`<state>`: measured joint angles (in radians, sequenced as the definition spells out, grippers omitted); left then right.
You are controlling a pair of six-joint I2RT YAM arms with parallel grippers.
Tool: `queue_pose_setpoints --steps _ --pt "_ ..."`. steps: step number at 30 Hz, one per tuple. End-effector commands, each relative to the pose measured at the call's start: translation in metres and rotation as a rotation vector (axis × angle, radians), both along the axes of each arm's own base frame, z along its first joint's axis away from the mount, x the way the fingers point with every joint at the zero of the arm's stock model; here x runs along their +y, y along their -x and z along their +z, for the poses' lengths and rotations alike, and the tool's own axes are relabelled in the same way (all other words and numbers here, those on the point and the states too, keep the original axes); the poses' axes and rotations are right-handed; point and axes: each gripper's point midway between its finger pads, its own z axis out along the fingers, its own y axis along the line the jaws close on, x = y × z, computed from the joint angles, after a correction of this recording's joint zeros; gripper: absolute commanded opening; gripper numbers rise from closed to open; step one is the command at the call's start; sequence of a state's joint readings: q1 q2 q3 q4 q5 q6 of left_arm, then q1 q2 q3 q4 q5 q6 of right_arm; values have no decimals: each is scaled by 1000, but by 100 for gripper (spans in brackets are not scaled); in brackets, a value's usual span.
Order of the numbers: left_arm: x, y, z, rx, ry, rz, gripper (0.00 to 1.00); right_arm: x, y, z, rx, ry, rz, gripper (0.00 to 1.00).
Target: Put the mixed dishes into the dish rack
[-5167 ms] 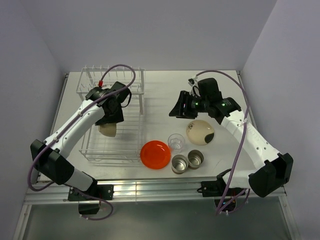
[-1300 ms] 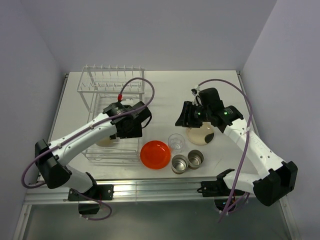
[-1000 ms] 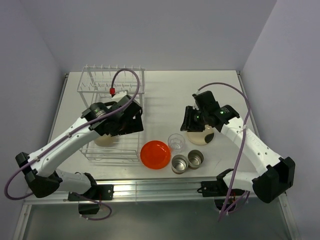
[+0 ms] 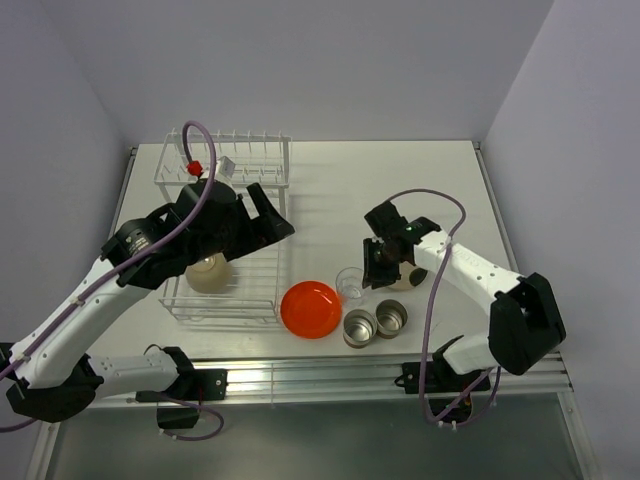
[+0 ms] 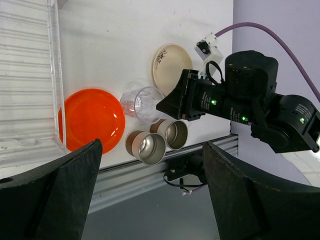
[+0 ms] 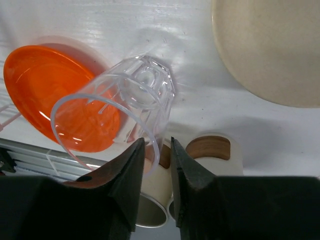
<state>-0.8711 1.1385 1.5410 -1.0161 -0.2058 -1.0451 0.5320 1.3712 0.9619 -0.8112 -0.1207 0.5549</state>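
Right wrist cam — R gripper (image 6: 157,146) closing on upright clear glass (image 6: 131,97) at its rim; L gripper (image 5: 151,150) wide open, empty.

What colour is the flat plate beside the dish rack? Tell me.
The plate is plain orange-red, no pattern; the left wrist view shows it best.

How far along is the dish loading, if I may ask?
Done: white-beige bowl sits in the dish rack. In hand: right gripper straddles the clear glass at its rim, grip unconfirmed; left gripper open, empty. Left: orange-red plate, cream plate, two steel cups, outside the rack.
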Motion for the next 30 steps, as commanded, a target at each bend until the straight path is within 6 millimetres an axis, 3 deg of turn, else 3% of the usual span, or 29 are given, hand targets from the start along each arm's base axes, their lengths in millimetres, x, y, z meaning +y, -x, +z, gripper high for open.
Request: queue_pose_setpoints --steps 1,4,10,14,20,24,28,30 --pt "-3 1 9 -12 49 -7 87 11 -8 -4 -21 -18 7 34" --pt "-3 1 10 -11 51 -11 87 12 -10 -5 -24 -14 7 27" --pt "-8 1 10 -11 67 -29 87 8 -15 4 -60 4 1 0" --pt "-13 3 9 -12 84 -56 87 7 -16 11 -76 6 -3 0" --pt "-36 8 11 -34 174 -162 88 11 -25 67 -169 -56 7 0" --pt "-45 12 10 -40 235 -206 89 26 -32 126 -240 -208 44 0" --pt "-45 12 23 -80 322 -228 90 55 -16 172 -195 -472 150 0" --pt "-41 12 29 -105 368 -238 90 60 -11 185 -159 -568 159 0"
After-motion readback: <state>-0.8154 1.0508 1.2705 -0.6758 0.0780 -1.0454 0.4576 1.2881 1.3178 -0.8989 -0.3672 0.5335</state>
